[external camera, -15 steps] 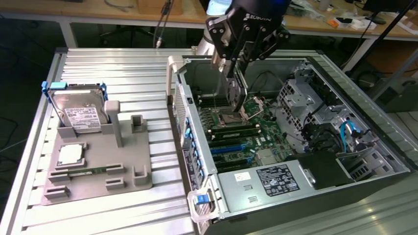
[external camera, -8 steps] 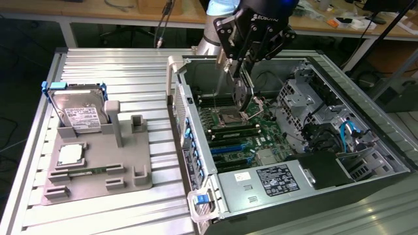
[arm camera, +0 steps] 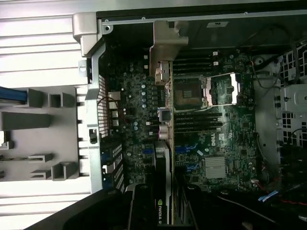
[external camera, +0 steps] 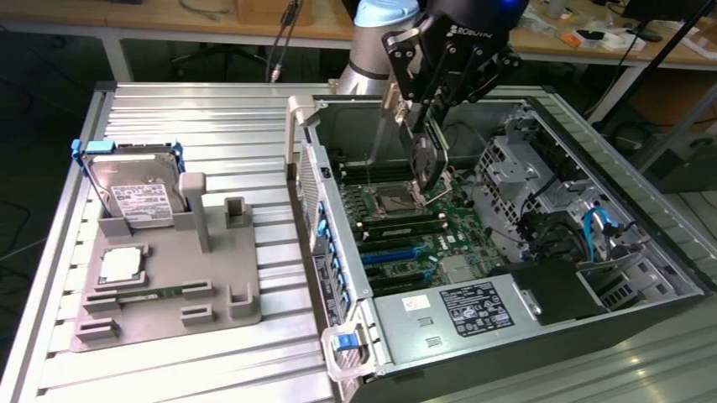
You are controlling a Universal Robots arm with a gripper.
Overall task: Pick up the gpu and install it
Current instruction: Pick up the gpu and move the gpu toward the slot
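Over open case (external camera: 305, 159), claw (external camera: 432, 126) part-closed, clamping gpu (external camera: 425, 168) edge-down above motherboard (external camera: 465, 220). Keep gpu vertical, bracket (arm camera: 168, 45) toward case wall; slot (external camera: 395, 252) seems offset, so align before lowering.

The case (external camera: 309, 180) lies open upward, with free room above the motherboard (external camera: 459, 228) around the gpu (external camera: 428, 164). A drive cage (external camera: 526, 172) crowds the exterior view's right, a power supply (external camera: 471, 306) the near end.

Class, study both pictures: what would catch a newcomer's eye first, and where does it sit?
First, the end effector gripping the gpu on edge over the motherboard inside the open computer case. Next, on the exterior view's left, a silver hard drive in a blue frame stands in a grey holder on the ribbed metal table.
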